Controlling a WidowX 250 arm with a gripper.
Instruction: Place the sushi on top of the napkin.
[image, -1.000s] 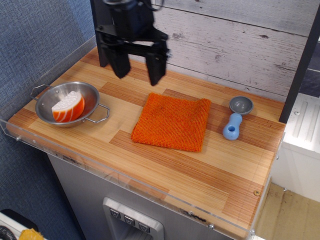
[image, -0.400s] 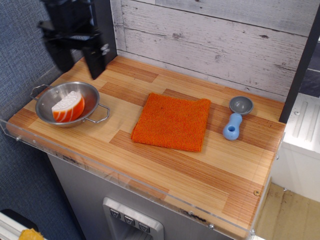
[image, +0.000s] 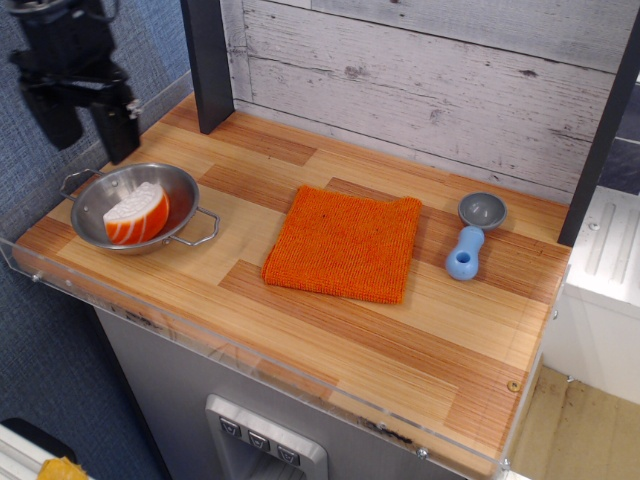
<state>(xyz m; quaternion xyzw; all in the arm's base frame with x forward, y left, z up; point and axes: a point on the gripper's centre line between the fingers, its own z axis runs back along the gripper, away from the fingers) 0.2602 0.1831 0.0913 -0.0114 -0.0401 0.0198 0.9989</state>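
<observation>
You haven't started the transfer; the sushi (image: 136, 213) sits in the steel bowl (image: 186, 186); the napkin (image: 345, 243) lies bare; your gripper (image: 85, 132) hangs spread, empty

The sushi (image: 136, 214) is lying in the bowl (image: 92, 196) near the counter's (image: 330, 340) left edge, the napkin (image: 346, 244) mid-counter; the gripper (image: 86, 137), fingers apart, is hanging above the bowl's back rim.
</observation>
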